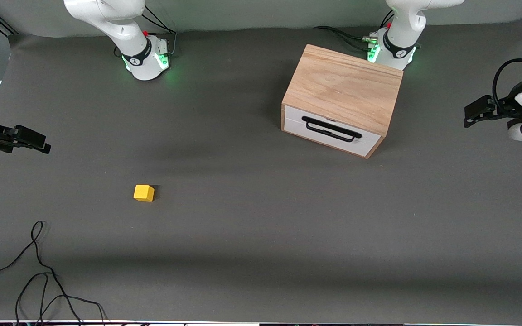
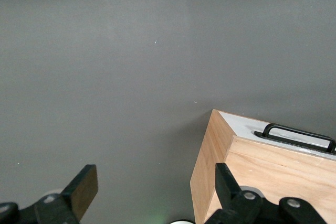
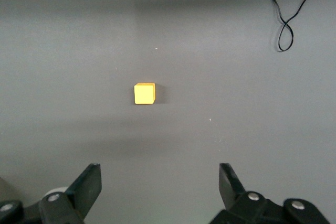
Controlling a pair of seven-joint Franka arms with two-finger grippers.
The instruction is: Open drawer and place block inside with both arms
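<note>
Sitting shut in its wooden box (image 1: pixel 345 86), drawer (image 1: pixel 333 131); contents unseen. Block (image 1: pixel 143 193) alone on desk (image 1: pixel 261 226), cable (image 1: pixel 39 271) nearby. Left gripper (image 2: pixel 152 192) and right gripper (image 3: pixel 157 192): jaws wide, holding nothing.

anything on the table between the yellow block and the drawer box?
Nothing: only bare grey table between the block and the wooden box, seen in the front view.

Two glossy white arms (image 1: pixel 107 18) with dark grey joint bands — green-lit bases (image 1: pixel 150 63), black cables trailing, black angular grippers (image 3: pixel 157 192).
</note>
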